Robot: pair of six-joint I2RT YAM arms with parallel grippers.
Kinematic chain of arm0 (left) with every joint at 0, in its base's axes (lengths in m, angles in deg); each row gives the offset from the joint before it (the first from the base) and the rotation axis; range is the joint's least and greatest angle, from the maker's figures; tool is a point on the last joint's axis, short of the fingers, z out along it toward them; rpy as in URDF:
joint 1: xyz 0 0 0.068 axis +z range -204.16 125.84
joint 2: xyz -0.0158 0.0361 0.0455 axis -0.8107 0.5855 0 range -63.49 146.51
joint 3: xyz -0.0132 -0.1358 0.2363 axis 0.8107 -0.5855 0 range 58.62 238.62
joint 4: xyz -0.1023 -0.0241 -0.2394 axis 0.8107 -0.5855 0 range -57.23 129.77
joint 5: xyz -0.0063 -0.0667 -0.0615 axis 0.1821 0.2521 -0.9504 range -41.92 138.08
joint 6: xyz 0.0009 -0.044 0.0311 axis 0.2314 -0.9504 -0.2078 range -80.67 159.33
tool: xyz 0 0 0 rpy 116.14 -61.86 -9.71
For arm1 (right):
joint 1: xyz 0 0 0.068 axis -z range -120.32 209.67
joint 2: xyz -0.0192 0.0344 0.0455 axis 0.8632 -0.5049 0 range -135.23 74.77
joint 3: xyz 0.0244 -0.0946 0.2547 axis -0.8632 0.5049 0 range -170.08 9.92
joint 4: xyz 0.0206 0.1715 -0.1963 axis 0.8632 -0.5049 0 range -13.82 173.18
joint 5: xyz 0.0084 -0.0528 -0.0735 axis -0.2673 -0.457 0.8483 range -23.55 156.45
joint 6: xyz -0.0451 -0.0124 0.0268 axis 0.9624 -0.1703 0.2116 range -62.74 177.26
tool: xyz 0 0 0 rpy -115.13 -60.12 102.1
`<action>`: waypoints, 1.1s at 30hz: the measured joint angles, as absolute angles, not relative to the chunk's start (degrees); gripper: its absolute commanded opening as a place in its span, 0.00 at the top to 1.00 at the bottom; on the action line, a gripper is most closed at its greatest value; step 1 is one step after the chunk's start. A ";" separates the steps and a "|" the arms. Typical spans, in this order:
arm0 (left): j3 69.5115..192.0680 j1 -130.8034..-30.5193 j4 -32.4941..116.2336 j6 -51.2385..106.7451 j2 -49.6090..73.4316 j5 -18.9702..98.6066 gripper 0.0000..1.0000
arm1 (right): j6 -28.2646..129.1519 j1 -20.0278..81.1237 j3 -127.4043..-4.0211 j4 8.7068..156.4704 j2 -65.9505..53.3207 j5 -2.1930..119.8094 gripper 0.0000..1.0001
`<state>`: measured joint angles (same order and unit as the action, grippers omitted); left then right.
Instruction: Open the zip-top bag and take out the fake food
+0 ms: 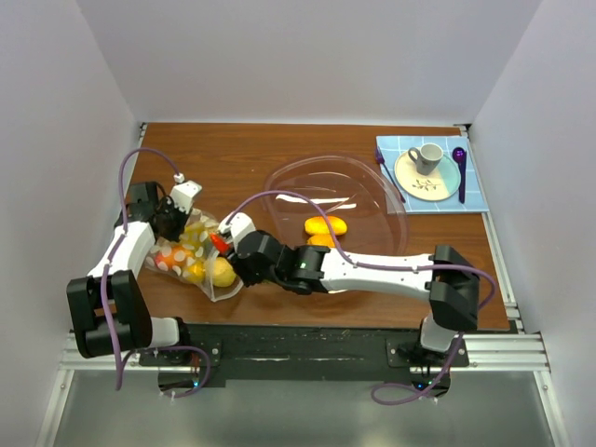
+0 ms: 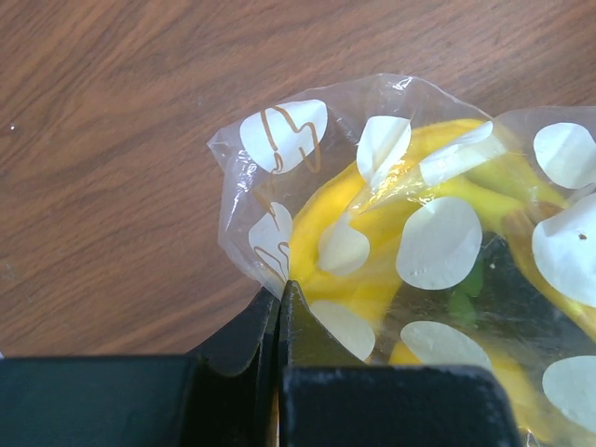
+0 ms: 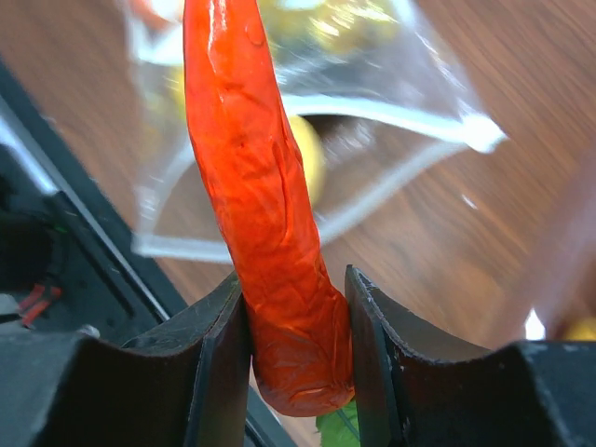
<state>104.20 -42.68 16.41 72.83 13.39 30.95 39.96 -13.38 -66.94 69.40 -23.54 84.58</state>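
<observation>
The clear zip-top bag (image 1: 191, 256) with white dots lies at the left of the table, yellow fake food (image 1: 222, 273) inside it. My left gripper (image 1: 170, 221) is shut on the bag's far corner; in the left wrist view the bag (image 2: 391, 186) is pinched at my fingertips (image 2: 279, 293). My right gripper (image 1: 230, 250) is shut on a red-orange carrot (image 3: 265, 214), green top at the bottom, held at the bag's open mouth (image 3: 307, 177). The carrot shows as a red tip (image 1: 218, 241) in the top view.
A large clear bowl (image 1: 368, 182) sits at centre right with orange and yellow pieces (image 1: 326, 226) in it. A blue mat (image 1: 477, 191) at the back right holds a plate, cup (image 1: 428, 156) and purple cutlery. The black table edge rail (image 1: 307, 340) runs along the front.
</observation>
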 measured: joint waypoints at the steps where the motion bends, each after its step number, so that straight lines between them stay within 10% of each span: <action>1: 104.31 -42.68 16.39 72.83 13.39 30.95 1.00 | 39.13 -13.05 -67.05 67.20 -22.95 85.41 1.00; 13: 104.49 -42.68 15.23 72.87 12.51 30.80 1.00 | 32.61 5.02 -65.80 52.22 -13.72 94.26 0.89; 22: 104.49 -42.68 14.25 72.87 11.35 30.54 1.00 | 32.53 11.71 -68.34 48.75 -20.63 99.44 0.04; 33: 104.49 -42.68 13.96 72.92 11.22 30.52 1.00 | 33.84 9.48 -67.59 45.67 -19.23 106.06 0.01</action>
<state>104.49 -42.68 13.96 72.92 11.22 30.52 33.84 9.48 -67.59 45.67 -19.23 106.06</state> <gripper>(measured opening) 0.027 0.985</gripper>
